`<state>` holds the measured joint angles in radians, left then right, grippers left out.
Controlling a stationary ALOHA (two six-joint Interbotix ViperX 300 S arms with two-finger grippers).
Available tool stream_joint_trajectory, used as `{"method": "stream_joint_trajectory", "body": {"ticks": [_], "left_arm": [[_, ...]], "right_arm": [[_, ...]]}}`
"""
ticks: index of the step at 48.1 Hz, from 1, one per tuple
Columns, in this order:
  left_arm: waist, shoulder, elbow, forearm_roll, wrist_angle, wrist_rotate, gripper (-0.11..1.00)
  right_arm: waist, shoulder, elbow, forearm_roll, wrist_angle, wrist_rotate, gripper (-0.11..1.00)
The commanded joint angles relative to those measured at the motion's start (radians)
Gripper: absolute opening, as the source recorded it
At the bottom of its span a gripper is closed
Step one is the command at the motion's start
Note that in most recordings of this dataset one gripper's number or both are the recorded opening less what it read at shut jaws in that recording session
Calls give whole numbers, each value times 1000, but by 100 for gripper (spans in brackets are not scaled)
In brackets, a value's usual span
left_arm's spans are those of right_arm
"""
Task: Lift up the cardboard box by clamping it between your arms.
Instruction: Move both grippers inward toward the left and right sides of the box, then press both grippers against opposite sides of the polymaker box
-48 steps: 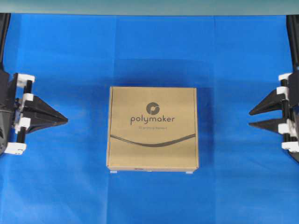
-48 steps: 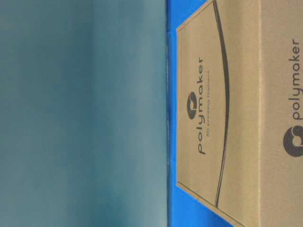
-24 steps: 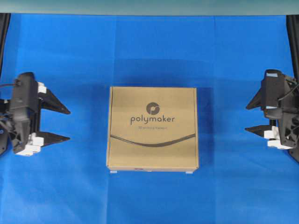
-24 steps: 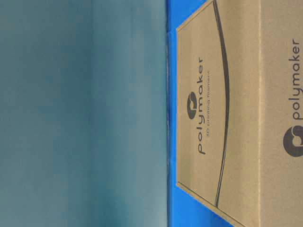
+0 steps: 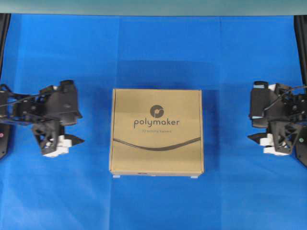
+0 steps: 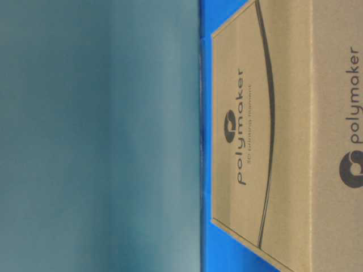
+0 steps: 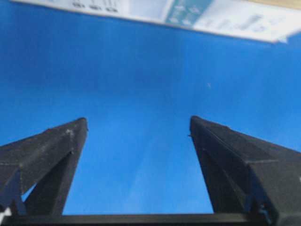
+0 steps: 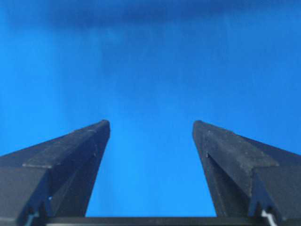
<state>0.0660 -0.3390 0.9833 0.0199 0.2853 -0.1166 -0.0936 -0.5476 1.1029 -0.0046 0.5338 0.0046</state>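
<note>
Left gripper (image 7: 138,123) and right gripper (image 8: 150,125), both with jaws spread wide and holding nothing, flank the cardboard box (image 5: 157,132), which lies flat at the centre of the blue table cover (image 5: 153,52), clear of both.

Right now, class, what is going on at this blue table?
Two robot arms flank a cardboard box lying flat on the blue cloth. The left pincer and right pincer are both open and empty, each clear of the box's sides. Nothing touches the box yet, so it is neither clamped nor lifted.
</note>
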Motion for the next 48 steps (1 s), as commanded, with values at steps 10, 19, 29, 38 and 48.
{"method": "stream_joint_trajectory", "body": {"ticks": [10, 19, 29, 38, 48], "left_arm": [[18, 153, -92, 11, -31, 28, 85], [21, 189, -118, 9, -66, 101, 85], [23, 230, -155, 9, -71, 115, 85], [21, 262, -178, 9, -71, 115, 85], [21, 272, -196, 11, -64, 114, 85]], "right_arm": [[0, 164, -43, -2, -133, -6, 100], [0, 275, -104, -2, -192, -17, 100], [0, 393, -175, -2, -230, -38, 100], [8, 457, -232, -2, -236, -46, 100], [11, 523, -282, -2, -281, -48, 100]]}}
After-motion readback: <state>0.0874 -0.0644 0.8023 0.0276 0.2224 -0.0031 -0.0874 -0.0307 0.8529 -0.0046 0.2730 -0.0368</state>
